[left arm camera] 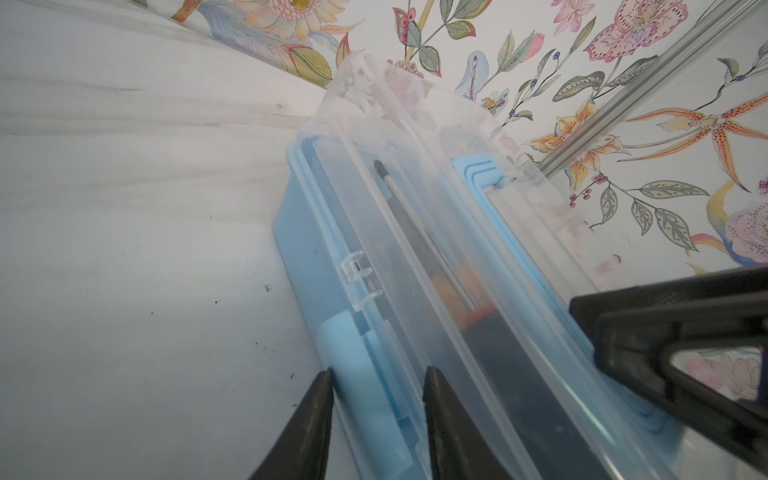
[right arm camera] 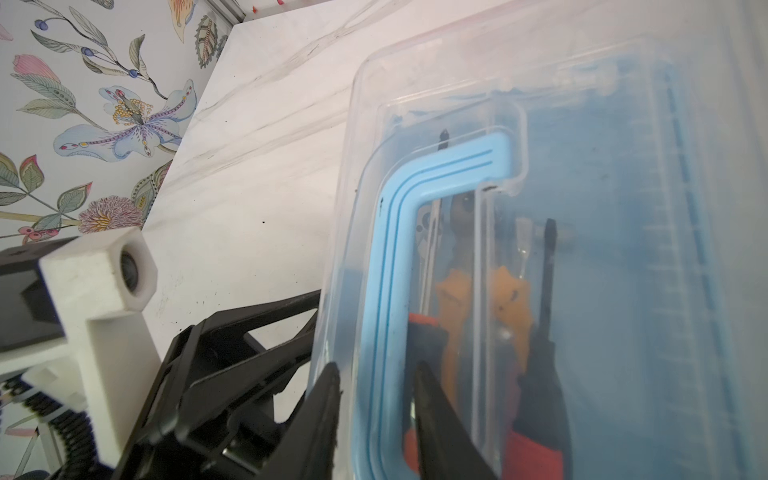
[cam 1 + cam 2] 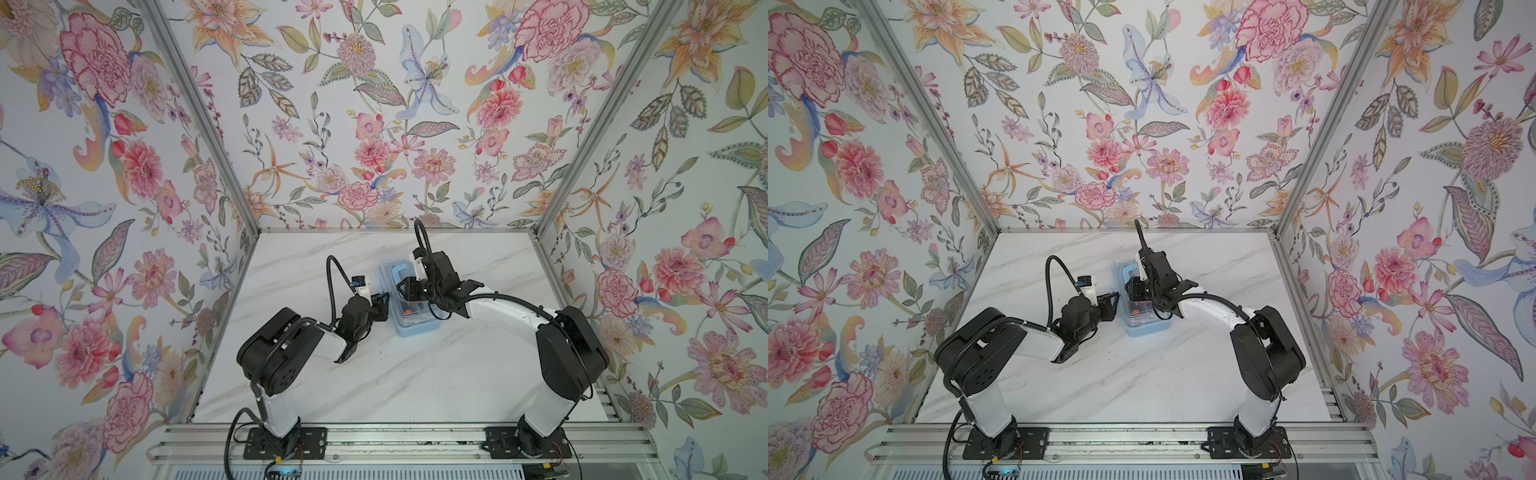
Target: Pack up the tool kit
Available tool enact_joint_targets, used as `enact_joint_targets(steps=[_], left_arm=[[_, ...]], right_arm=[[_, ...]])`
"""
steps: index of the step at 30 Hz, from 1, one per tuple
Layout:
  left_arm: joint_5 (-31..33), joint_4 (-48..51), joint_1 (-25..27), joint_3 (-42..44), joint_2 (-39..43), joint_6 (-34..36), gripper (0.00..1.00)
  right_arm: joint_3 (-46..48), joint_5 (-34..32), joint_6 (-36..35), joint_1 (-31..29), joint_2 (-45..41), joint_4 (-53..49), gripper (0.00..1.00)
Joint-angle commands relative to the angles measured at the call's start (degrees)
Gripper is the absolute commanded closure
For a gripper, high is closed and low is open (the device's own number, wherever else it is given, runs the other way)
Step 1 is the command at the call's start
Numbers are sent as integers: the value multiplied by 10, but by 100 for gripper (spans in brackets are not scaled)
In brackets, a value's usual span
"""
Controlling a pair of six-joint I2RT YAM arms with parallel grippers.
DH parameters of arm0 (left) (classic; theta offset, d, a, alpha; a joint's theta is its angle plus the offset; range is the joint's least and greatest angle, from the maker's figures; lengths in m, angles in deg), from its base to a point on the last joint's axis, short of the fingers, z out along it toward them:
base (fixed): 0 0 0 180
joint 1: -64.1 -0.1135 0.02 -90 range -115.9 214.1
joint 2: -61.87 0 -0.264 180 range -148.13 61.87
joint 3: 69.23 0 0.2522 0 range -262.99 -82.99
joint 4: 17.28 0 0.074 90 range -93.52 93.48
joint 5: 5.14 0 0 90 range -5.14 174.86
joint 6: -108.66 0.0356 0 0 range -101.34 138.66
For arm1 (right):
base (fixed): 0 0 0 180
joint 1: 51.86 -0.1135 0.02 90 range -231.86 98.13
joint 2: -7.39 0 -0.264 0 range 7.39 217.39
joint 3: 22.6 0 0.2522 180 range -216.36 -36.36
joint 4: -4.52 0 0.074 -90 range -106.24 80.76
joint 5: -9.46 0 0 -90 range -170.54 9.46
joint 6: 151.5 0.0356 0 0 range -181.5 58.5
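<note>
Sitting just below mid-frame on the white marble counter (image 3: 415, 374), the blue plastic tool case (image 3: 415, 330) holds its tools (image 2: 453, 299) under the clear lid (image 1: 415, 166). The right hand (image 2: 376, 370) pinches the lid's blue handle (image 2: 390, 249). The left hand (image 1: 378, 374) straddles the blue side latch (image 1: 353, 353), grip unclear, so latching seems left.

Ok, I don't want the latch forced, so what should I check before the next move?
1. The pliers and screwdriver are inside the case: ok.
2. The clear lid is fully seated: cannot tell.
3. The left gripper straddles the blue latch: ok.
4. The right gripper sits astride the blue handle: ok; firm grip: cannot tell.
5. No loose tools on the table: ok.
</note>
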Motion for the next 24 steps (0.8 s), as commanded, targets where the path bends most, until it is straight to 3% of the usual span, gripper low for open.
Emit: enact_joint_targets(steps=[1,10,24], left_arm=[[-40,-10,2,12,-8,-7,61],[-43,31,-19,29,33,-14,64],[-63,83,-33,-6,56,-12,80]], right_arm=[[19,7,10,2,0,-39,68],[13,9,12,2,-2,-41,68],[4,14,10,1,2,-43,68]])
